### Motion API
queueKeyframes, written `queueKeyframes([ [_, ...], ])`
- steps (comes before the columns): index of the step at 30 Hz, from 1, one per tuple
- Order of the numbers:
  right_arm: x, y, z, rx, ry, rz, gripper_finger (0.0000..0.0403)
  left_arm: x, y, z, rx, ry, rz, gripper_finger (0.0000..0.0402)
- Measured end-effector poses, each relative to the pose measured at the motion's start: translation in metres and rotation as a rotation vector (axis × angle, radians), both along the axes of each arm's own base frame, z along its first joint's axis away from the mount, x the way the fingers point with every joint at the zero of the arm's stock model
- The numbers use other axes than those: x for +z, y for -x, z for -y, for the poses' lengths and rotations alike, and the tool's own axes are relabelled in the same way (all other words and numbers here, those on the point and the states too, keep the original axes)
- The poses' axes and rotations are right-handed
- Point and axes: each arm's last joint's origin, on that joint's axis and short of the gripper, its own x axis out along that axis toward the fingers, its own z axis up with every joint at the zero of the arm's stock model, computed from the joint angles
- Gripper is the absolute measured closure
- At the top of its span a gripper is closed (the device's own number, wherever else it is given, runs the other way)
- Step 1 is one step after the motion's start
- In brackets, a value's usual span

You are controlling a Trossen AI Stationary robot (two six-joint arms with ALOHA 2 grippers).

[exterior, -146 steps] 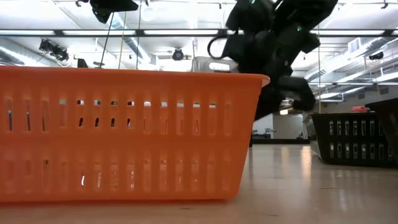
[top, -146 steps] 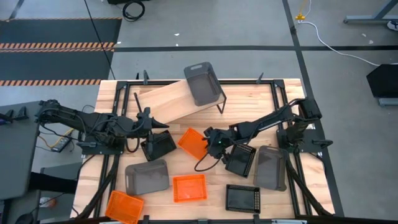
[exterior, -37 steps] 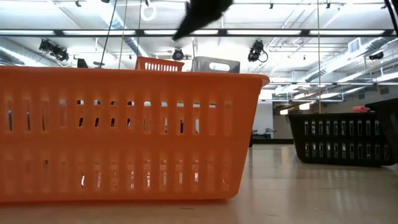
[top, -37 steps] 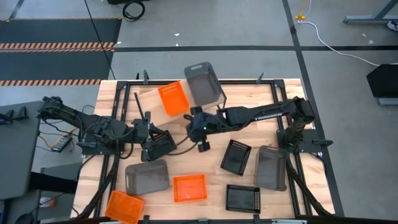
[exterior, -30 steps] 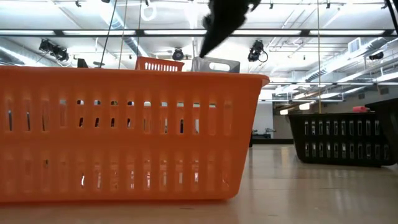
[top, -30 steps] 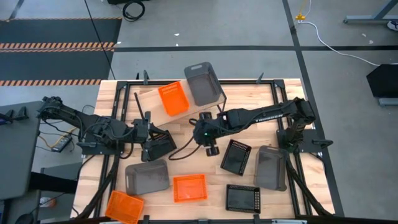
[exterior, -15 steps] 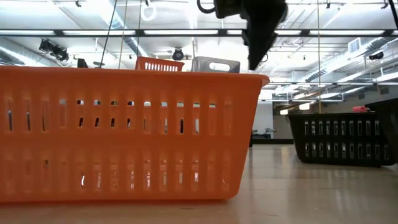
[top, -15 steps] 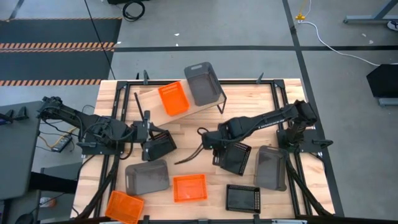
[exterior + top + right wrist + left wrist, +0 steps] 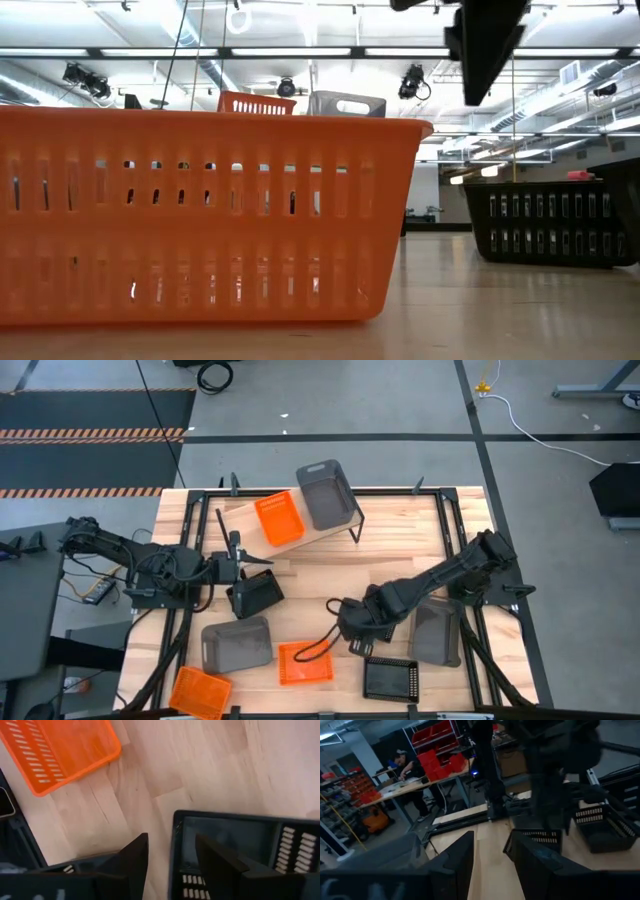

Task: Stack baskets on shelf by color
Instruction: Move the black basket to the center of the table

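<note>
Right wrist view has my right gripper open, fingers well above a black basket, it seems. Nearby lies an orange basket. My left gripper hovers open over another black basket. Farther off, the shelf carries an orange basket beside a grey bin.

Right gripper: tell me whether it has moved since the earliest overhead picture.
Yes. The right gripper has pulled away from the shelf toward the table's near edge, now over the black basket beside the orange basket.
</note>
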Motion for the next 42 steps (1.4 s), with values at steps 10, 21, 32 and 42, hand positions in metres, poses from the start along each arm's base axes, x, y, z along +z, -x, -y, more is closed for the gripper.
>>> queueKeyframes([
  [10,-0.026,0.019,-0.023,-0.123,0.020,-0.036,0.0224,0.002,-0.002,-0.006,0.032,0.007,0.021,0.0257],
  [21,-0.057,0.035,-0.020,-0.078,0.081,-0.119,0.0224,0.002,-0.002,-0.006,0.033,0.023,0.025,0.0253],
  [32,-0.082,0.034,-0.010,0.038,0.091,-0.080,0.0224,0.001,-0.002,-0.006,0.036,0.076,0.021,0.0253],
  [42,-0.086,0.023,0.011,0.157,0.194,-0.033,0.0261,0.000,-0.001,-0.006,0.037,0.094,0.014,0.0253],
])
